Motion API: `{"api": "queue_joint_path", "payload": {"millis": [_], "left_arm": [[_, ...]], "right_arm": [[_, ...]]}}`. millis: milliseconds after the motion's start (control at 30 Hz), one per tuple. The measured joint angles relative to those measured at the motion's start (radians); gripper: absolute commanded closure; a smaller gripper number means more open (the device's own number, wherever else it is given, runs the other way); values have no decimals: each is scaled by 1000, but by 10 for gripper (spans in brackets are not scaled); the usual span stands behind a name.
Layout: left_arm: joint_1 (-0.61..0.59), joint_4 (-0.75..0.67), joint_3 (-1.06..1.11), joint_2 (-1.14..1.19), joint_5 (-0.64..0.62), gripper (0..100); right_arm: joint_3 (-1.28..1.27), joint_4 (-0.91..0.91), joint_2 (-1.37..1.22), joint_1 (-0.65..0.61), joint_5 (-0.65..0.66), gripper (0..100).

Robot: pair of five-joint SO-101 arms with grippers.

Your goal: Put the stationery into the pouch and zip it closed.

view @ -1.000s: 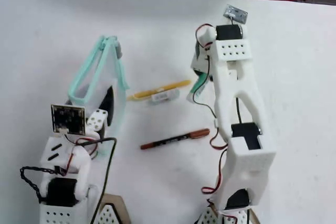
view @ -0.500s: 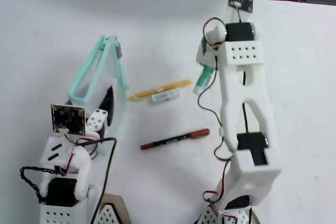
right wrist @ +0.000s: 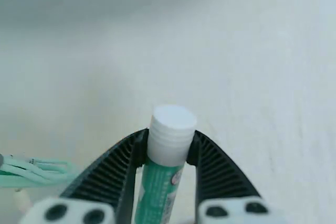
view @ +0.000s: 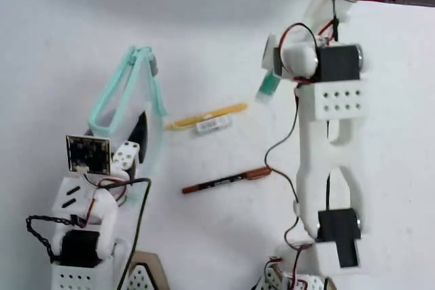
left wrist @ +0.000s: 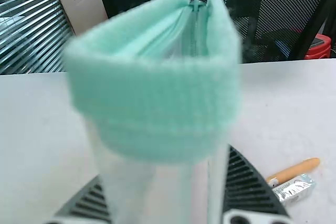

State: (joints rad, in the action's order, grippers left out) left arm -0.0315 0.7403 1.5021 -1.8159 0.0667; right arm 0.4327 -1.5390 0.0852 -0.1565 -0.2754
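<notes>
In the right wrist view, white-capped glue stick (right wrist: 170, 121) in right tool (right wrist: 169, 137)

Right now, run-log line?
left hand: shut on mint-green clear pouch, open | right hand: shut on green-white glue stick | on table: yellow pen, brown marker

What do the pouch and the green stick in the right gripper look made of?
The pouch: soft mint fabric trim, matte and woven-looking, with clear, likely vinyl walls. The green stick: smooth hard plastic, judging by its ribbed white cap; held in the right gripper.
</notes>
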Motion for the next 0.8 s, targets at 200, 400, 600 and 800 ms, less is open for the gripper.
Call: {"api": "queue_joint_path", "payload": {"millis": [200,400,600,800], "left_arm": [[0,0,0,0,0,801],[0,0,0,0,0,801],[0,0,0,0,0,801],[0,0,0,0,0,801]], "right_arm": [[0,74,133,0,0,981],[0,140,252,0,0,981],[0,143,353,0,0,981],[2,143,479,-2,0,981]]}}
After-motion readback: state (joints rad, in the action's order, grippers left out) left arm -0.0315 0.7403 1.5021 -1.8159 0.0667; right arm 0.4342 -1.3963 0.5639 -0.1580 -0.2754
